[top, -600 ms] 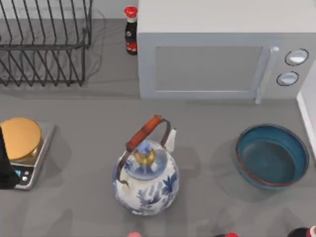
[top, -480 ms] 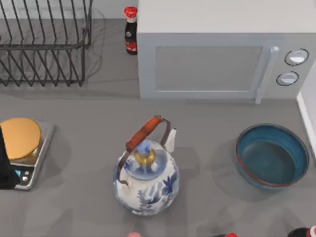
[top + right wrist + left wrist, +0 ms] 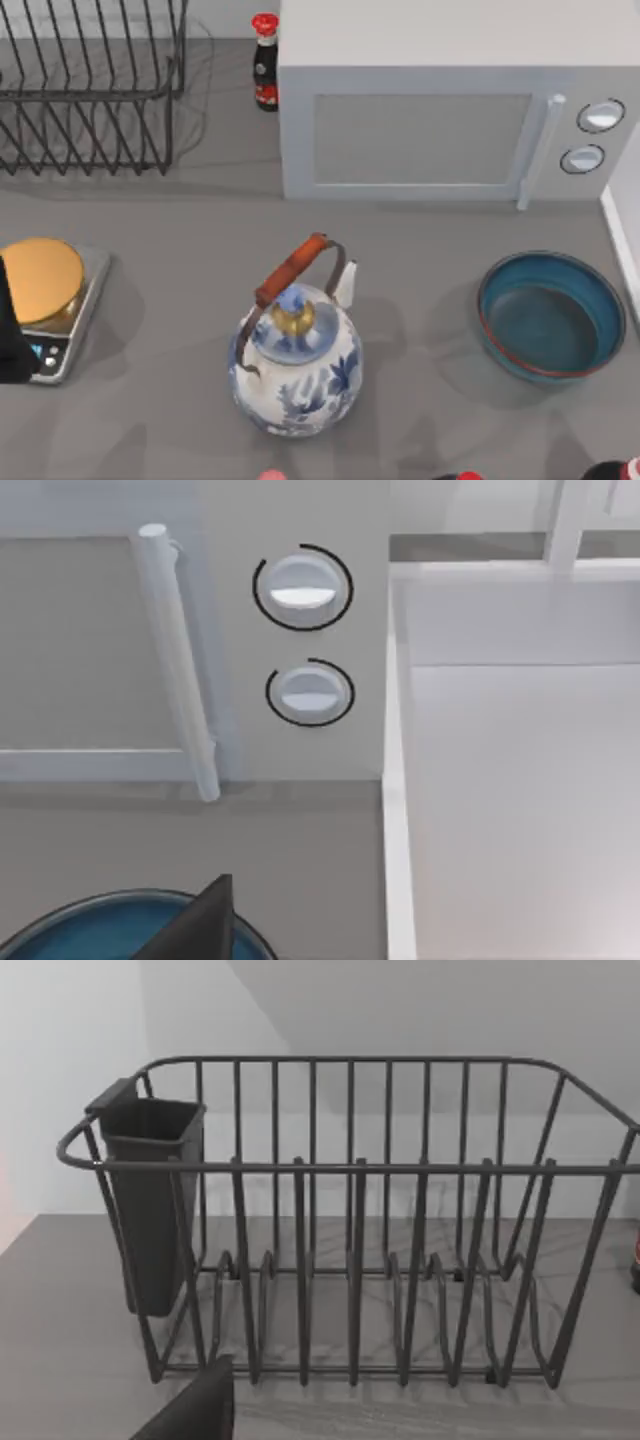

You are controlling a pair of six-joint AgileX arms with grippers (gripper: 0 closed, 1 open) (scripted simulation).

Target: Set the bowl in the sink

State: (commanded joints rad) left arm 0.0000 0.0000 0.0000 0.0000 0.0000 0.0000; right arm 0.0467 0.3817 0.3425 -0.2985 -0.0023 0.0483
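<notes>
The bowl [image 3: 551,315], dark teal-blue with a thin reddish-brown rim, sits upright on the grey counter at the right, just below the microwave's knobs. Its rim [image 3: 110,920] curves along the edge of the right wrist view, right beside a dark part of my right gripper [image 3: 197,928], which hangs above it. The sink [image 3: 520,810] is a white basin beside the microwave; its white edge [image 3: 622,235] runs along the top view's right side, next to the bowl. My left arm [image 3: 10,340] stays at the far left edge by the scale, and a dark part of its gripper [image 3: 195,1412] faces the dish rack.
A blue-and-white kettle [image 3: 296,365] with a brown handle stands mid-counter. The microwave [image 3: 440,120] fills the back right. A black wire dish rack [image 3: 90,90] is at back left, beside a sauce bottle [image 3: 265,65]. A scale with a gold plate [image 3: 45,290] lies left. Bottle tops [image 3: 460,476] line the front edge.
</notes>
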